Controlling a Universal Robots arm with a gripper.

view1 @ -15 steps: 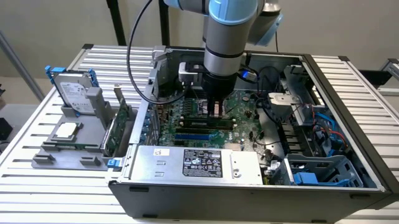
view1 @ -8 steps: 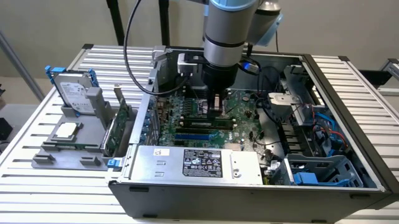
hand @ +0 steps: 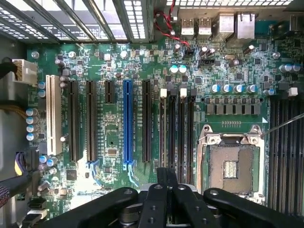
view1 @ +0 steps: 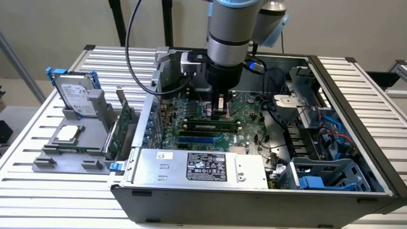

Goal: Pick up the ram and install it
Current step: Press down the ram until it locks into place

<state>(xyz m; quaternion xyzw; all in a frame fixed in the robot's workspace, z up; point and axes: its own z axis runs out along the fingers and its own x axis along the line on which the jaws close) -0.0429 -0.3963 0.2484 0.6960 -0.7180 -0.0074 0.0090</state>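
We see the gripper (view1: 219,106) low over the motherboard (view1: 245,125), mid-frame in the exterior view. Its fingers are closed. The ram (view1: 208,127) sits seated in a slot just below it, center frame.

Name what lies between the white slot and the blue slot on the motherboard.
In the wrist view, two long black slots and one short black slot stand between the white slot and the blue slot.
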